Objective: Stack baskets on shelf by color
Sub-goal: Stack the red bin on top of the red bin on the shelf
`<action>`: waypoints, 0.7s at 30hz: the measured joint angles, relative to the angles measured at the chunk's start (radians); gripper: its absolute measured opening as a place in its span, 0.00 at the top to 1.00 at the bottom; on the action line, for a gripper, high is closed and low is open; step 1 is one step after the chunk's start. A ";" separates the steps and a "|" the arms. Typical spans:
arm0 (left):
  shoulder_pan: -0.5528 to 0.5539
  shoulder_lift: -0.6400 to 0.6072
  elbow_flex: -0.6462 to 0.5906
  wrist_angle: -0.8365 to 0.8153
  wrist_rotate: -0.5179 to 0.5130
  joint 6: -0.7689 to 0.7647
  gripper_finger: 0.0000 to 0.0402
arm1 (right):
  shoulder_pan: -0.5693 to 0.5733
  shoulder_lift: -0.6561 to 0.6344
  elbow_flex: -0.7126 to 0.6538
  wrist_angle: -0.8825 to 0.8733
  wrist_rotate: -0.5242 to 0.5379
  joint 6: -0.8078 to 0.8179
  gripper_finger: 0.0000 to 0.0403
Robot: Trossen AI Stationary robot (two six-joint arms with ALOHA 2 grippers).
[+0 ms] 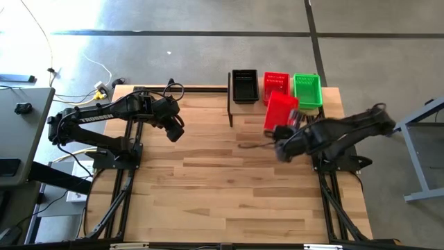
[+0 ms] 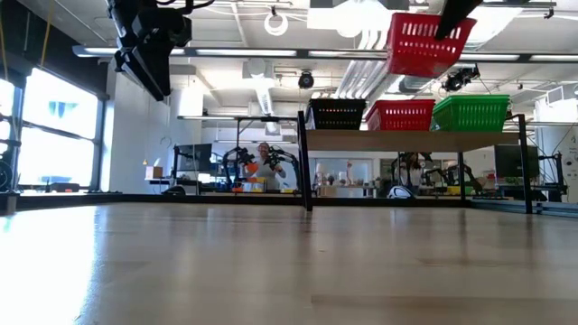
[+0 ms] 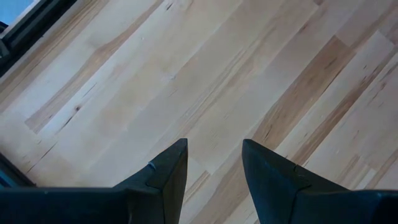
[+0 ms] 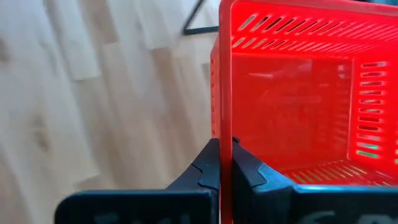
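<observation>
From above, the right gripper (image 1: 283, 132) holds a red basket (image 1: 281, 111) just before the shelf (image 1: 239, 107), where black (image 1: 245, 85), red (image 1: 276, 85) and green (image 1: 306, 90) baskets sit; the tabletop (image 1: 208, 180) lies bare. At table height, that basket (image 2: 424, 42) hangs above the shelf (image 2: 406, 140). The left gripper (image 3: 214, 168) hovers, jaws narrowly apart. The right wrist shows jaws clamped on the basket's wall (image 4: 225, 118).

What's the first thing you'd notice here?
A bright red perforated plastic basket hangs in the air above the wooden shelf, pinched at its wall by the right gripper. On the shelf sit black, red and green baskets in a row.
</observation>
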 joint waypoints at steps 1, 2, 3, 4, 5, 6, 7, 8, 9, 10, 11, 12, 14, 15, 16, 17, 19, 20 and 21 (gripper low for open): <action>0.000 0.000 0.000 0.001 0.000 0.000 0.65 | -0.018 -0.030 -0.012 0.006 0.011 -0.037 1.00; 0.000 0.000 0.000 0.002 0.000 0.000 0.65 | -0.039 -0.058 -0.023 0.012 0.022 -0.076 1.00; 0.000 0.000 0.000 0.002 0.000 0.000 0.65 | -0.061 -0.083 -0.032 0.018 0.028 -0.120 1.00; 0.000 0.000 0.000 0.002 0.000 -0.004 0.65 | -0.085 -0.103 -0.036 0.020 0.031 -0.164 1.00; 0.000 0.000 0.000 0.002 0.000 -0.009 0.65 | -0.110 -0.120 -0.037 0.022 0.032 -0.206 1.00; 0.000 0.000 0.000 0.003 0.000 -0.017 0.65 | -0.138 -0.136 -0.037 0.027 0.033 -0.251 1.00; 0.000 0.000 0.000 0.003 0.000 -0.025 0.65 | -0.167 -0.150 -0.037 0.033 0.033 -0.299 1.00; 0.000 0.000 0.000 0.003 0.000 -0.031 0.65 | -0.196 -0.162 -0.037 0.042 0.033 -0.350 1.00; 0.000 0.000 0.000 0.003 0.000 -0.035 0.65 | -0.226 -0.172 -0.037 0.052 0.029 -0.401 1.00; 0.000 0.000 0.000 0.003 0.000 -0.035 0.65 | -0.257 -0.179 -0.037 0.066 0.018 -0.452 1.00; 0.000 0.000 0.000 0.003 0.000 -0.035 0.65 | -0.291 -0.184 -0.037 0.081 0.004 -0.506 1.00; 0.000 0.000 0.000 0.003 0.000 -0.035 0.65 | -0.327 -0.189 -0.037 0.097 -0.019 -0.555 1.00; 0.000 0.000 0.000 0.003 0.000 -0.036 0.65 | -0.401 -0.194 -0.037 0.126 -0.067 -0.641 1.00; 0.000 0.000 0.000 0.003 -0.001 -0.036 0.65 | -0.439 -0.194 -0.037 0.141 -0.085 -0.680 1.00; 0.000 0.000 0.000 0.003 -0.001 -0.036 0.65 | -0.477 -0.193 -0.037 0.155 -0.104 -0.716 1.00; 0.000 0.000 0.000 0.003 -0.001 -0.036 0.65 | -0.513 -0.193 -0.037 0.171 -0.124 -0.750 1.00; 0.000 0.000 0.000 0.003 -0.001 -0.036 0.65 | -0.582 -0.189 -0.037 0.209 -0.173 -0.804 1.00; 0.000 0.000 0.000 0.003 -0.001 -0.035 0.65 | -0.614 -0.186 -0.037 0.231 -0.204 -0.824 1.00; 0.000 0.000 0.000 0.003 -0.001 -0.035 0.65 | -0.645 -0.183 -0.037 0.251 -0.236 -0.843 1.00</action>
